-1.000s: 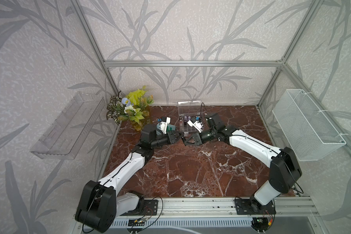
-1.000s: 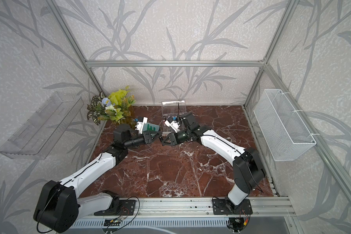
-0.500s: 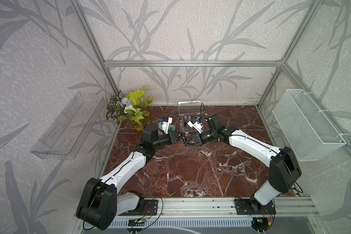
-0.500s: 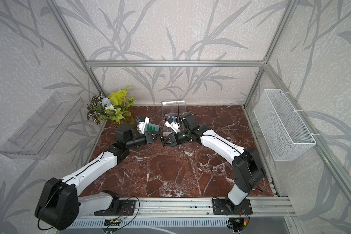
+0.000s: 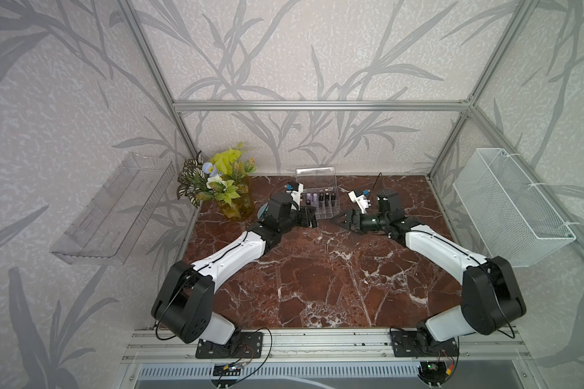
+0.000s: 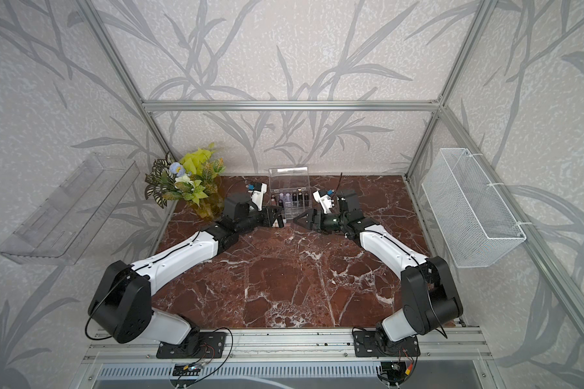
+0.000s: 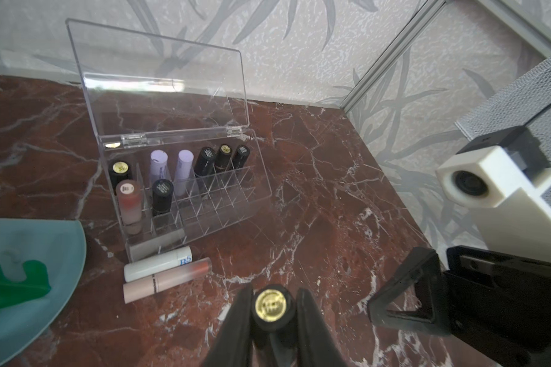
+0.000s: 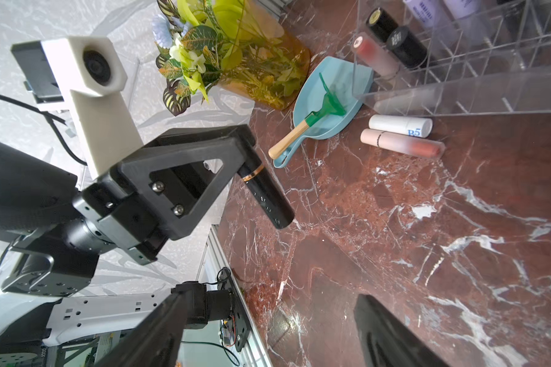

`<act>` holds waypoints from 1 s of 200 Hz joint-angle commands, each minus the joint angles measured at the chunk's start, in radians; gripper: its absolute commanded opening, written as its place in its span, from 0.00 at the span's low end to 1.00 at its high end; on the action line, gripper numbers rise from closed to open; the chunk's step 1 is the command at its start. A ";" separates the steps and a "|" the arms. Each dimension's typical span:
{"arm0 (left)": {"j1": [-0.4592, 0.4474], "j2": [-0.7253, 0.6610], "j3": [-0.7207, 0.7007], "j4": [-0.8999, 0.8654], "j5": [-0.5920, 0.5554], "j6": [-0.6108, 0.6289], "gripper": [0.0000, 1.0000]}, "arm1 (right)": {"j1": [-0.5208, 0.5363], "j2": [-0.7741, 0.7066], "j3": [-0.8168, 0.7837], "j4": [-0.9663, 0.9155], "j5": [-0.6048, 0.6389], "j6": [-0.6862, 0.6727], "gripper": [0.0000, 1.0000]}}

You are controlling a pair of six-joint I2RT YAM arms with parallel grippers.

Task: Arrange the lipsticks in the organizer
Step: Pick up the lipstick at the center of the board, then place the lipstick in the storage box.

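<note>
Gripping a black lipstick (image 8: 265,198) in my left end effector (image 7: 272,302), in front of the organizer (image 7: 223,206), I should turn it upright and lower it into a free cell. My right end effector (image 8: 268,330) is spread wide, empty.

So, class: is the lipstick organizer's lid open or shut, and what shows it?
Open. The organizer has its clear lid raised on the rear hinges, leaving the cells and the standing lipsticks uncovered.

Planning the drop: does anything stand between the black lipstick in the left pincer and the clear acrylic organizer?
Only a white cylindrical tube and a pink frosted tube, lying flat before the clear acrylic organizer.
</note>
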 commanded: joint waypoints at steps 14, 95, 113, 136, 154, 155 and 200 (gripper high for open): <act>-0.016 0.113 0.063 0.145 -0.221 0.128 0.13 | 0.001 -0.032 -0.008 0.080 -0.025 0.038 0.87; -0.066 0.367 0.260 0.263 -0.412 0.276 0.13 | -0.002 -0.040 -0.013 0.077 -0.029 0.020 0.86; -0.069 0.410 0.254 0.316 -0.433 0.271 0.13 | -0.005 -0.050 -0.025 0.078 -0.029 0.015 0.86; -0.080 0.446 0.266 0.344 -0.456 0.286 0.13 | -0.009 -0.051 -0.043 0.096 -0.034 0.020 0.86; -0.085 0.463 0.283 0.356 -0.475 0.305 0.13 | -0.012 -0.043 -0.052 0.118 -0.042 0.030 0.86; -0.085 0.462 0.285 0.357 -0.476 0.306 0.13 | -0.012 -0.043 -0.052 0.119 -0.044 0.030 0.86; -0.086 0.515 0.304 0.435 -0.511 0.340 0.13 | -0.012 -0.020 -0.056 0.141 -0.072 0.044 0.86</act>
